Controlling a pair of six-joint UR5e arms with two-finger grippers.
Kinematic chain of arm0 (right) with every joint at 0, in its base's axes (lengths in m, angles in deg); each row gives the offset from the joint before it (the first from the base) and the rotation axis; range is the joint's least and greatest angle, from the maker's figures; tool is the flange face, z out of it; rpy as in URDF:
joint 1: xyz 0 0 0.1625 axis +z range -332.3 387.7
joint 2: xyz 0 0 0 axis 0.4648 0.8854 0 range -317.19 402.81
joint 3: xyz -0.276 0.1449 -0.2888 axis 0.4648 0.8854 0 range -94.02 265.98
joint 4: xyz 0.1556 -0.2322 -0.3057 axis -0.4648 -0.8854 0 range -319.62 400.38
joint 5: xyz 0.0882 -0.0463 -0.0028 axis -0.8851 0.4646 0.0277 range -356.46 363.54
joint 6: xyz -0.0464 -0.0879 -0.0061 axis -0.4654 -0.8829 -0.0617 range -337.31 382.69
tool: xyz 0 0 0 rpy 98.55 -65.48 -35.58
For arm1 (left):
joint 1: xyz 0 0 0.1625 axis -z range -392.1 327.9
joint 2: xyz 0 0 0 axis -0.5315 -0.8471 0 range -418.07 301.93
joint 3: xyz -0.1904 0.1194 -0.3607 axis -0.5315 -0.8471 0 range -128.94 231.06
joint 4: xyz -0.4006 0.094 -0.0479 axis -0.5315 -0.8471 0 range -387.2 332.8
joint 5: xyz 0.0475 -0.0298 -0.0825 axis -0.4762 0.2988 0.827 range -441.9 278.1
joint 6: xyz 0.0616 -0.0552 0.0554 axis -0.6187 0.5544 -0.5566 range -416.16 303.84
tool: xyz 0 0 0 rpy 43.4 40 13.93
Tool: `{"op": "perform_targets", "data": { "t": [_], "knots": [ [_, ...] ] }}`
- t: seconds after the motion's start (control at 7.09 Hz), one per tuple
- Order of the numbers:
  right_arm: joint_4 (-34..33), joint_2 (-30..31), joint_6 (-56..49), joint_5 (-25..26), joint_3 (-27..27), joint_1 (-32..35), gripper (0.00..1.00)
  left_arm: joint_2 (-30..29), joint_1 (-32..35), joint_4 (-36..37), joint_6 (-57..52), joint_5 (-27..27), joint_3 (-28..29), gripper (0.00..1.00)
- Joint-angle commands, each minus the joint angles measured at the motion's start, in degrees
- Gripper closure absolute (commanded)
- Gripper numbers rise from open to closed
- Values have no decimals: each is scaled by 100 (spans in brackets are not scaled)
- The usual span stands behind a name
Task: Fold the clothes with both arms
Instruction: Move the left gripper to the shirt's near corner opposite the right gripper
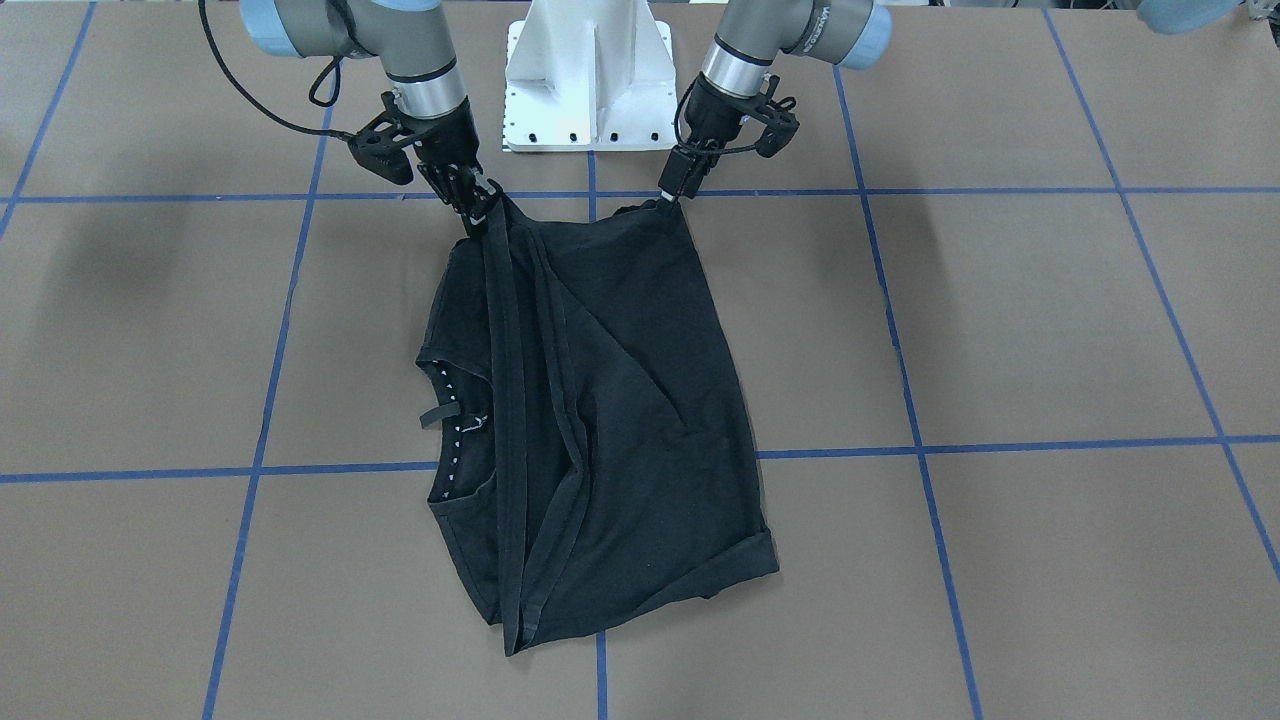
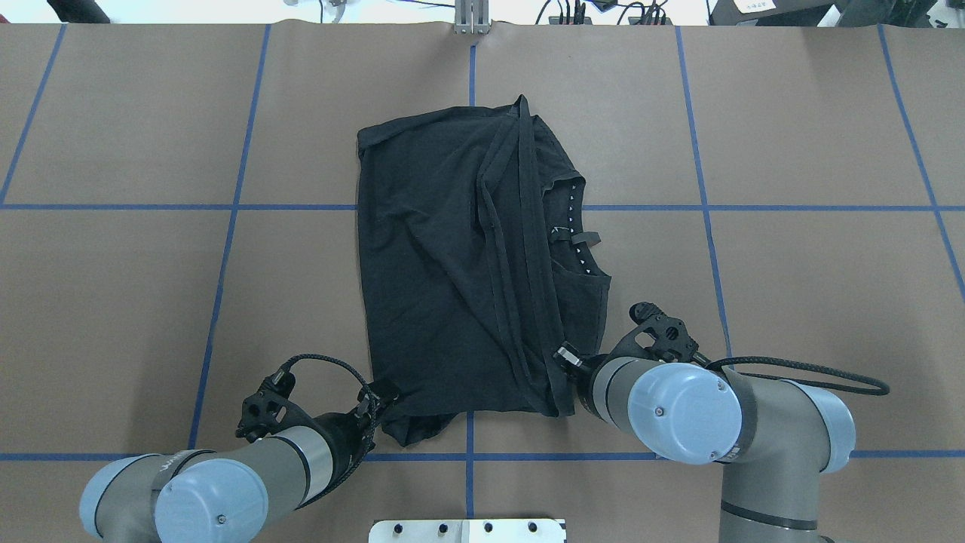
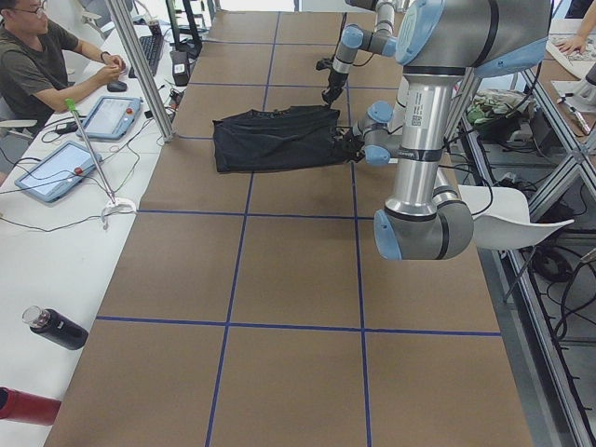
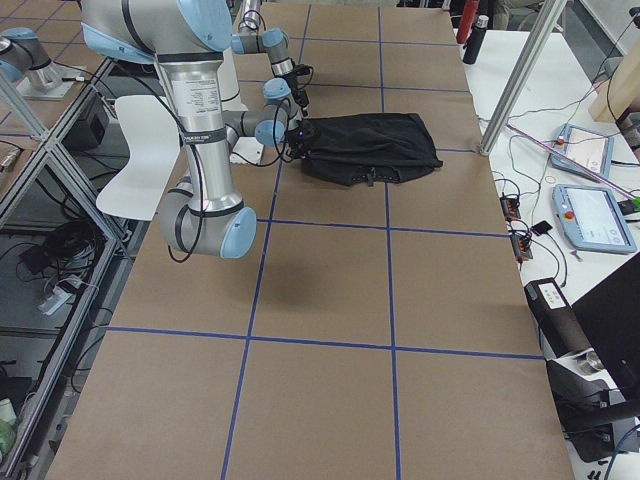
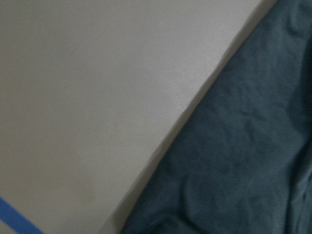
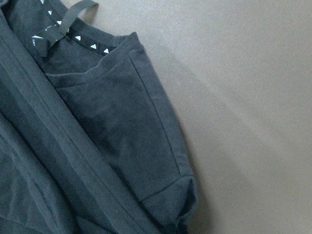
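The black T-shirt (image 1: 620, 400) lies folded lengthwise in the middle of the table, also shown in the overhead view (image 2: 437, 264). Its white-dotted collar (image 2: 577, 226) faces the robot's right side; the chest print is hidden. My left gripper (image 1: 668, 200) is open by the near corner of the shirt, at the table (image 2: 375, 403). My right gripper (image 1: 482, 215) is shut on the near end of the folded-over hem band (image 2: 564, 358). The wrist views show cloth (image 5: 234, 161) and the table, the right one also the sleeve below the collar (image 6: 112, 126), no fingers.
The white pedestal base (image 1: 590, 80) stands just behind the shirt's near edge. Blue tape lines (image 1: 900, 190) grid the brown table. A seated person (image 3: 37, 56), tablets (image 3: 56, 172) and a bottle (image 3: 54, 328) are along the far bench.
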Motion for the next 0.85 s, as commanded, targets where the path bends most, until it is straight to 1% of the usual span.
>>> {"op": "perform_targets", "data": {
  "t": [0.0,0.14,0.28,0.42,0.56,0.71],
  "knots": [
    [0,0,-8,-2,-3,0,100,-18,-5,-5,17,3,92,25],
    [0,0,1,-2,-3,0,100,-62,-5,-5,26,3,128,32],
    [0,0,-8,-2,-3,0,100,-62,-5,-5,200,3,163,40],
    [0,0,-8,-2,-3,0,100,-80,-22,-14,236,3,207,52],
    [0,0,1,-2,-12,0,100,-80,-5,-14,254,-6,199,87],
    [0,0,1,-2,-12,0,100,-80,-14,-5,254,3,190,100]
  ]
}}
